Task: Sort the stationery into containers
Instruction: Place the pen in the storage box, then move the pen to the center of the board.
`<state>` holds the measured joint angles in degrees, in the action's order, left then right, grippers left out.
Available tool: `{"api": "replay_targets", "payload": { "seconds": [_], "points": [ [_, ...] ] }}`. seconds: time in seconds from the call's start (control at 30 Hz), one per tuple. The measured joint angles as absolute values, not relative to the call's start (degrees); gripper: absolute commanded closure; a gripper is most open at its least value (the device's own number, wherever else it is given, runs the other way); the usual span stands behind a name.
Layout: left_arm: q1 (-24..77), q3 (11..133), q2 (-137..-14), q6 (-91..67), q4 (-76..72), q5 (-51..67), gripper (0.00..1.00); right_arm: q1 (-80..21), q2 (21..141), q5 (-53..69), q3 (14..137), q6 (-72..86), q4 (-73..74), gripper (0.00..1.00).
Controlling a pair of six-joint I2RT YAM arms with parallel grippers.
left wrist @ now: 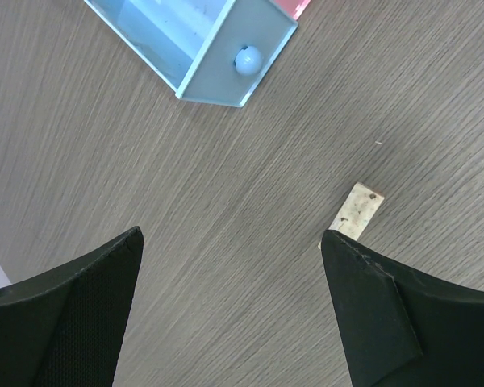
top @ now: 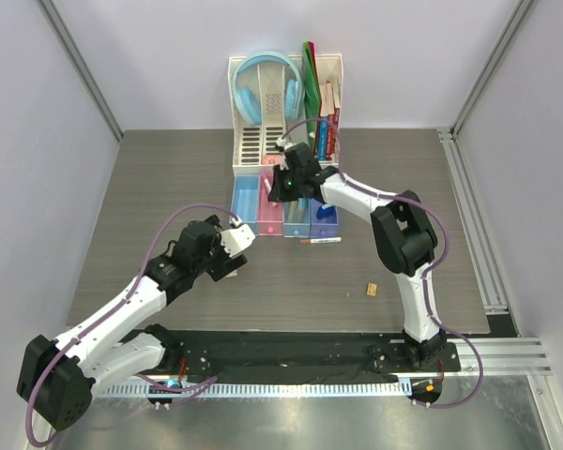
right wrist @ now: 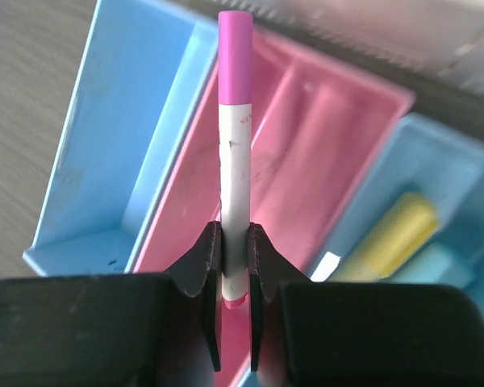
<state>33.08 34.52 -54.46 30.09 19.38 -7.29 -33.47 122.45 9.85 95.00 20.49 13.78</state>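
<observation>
My right gripper (right wrist: pixel 235 242) is shut on the pink-tipped white pen (right wrist: pixel 235 121), which hangs over the pink bin (right wrist: pixel 331 129) of the row of containers (top: pixel 283 217). The blue bin (right wrist: pixel 121 121) lies left of it. The light blue bin (right wrist: pixel 460 169) on the right holds the yellow highlighter (right wrist: pixel 395 238). Seen from above, the right gripper (top: pixel 283 187) hovers at the far end of the bins. My left gripper (top: pixel 239 236) stands open and empty over bare table, near the blue bin's front end (left wrist: pixel 226 68). A tan block (left wrist: pixel 360 211) lies beside its right finger (left wrist: pixel 371 306).
The tall white organiser (top: pixel 263 112) with the light-blue headphones (top: pixel 266 89) and upright books (top: pixel 321 103) stands right behind the bins. A thin white marker (top: pixel 321 241) lies on the table at the front of the bins. The tan block (top: pixel 370 290) sits alone to the right.
</observation>
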Motion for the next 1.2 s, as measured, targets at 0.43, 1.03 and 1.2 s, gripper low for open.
{"api": "replay_targets", "payload": {
  "seconds": [0.43, 1.03, 1.2],
  "points": [
    [32.91, 34.59, -53.93, 29.95, 19.57, -5.93, 0.1, -37.01, 116.11, 6.39, 87.85, 20.95, 11.99, 0.99],
    [32.88, 34.59, -54.65, 28.95, 19.55, -4.67, 0.08, -36.82, 113.95, 5.5, 85.58, 20.45, 10.41, 0.38],
    [32.86, 34.59, -55.27, 28.91, 19.57, -4.34, 0.08, -37.01, 112.46, 5.74, 85.6, 16.6, 12.6, 0.36]
  ]
}}
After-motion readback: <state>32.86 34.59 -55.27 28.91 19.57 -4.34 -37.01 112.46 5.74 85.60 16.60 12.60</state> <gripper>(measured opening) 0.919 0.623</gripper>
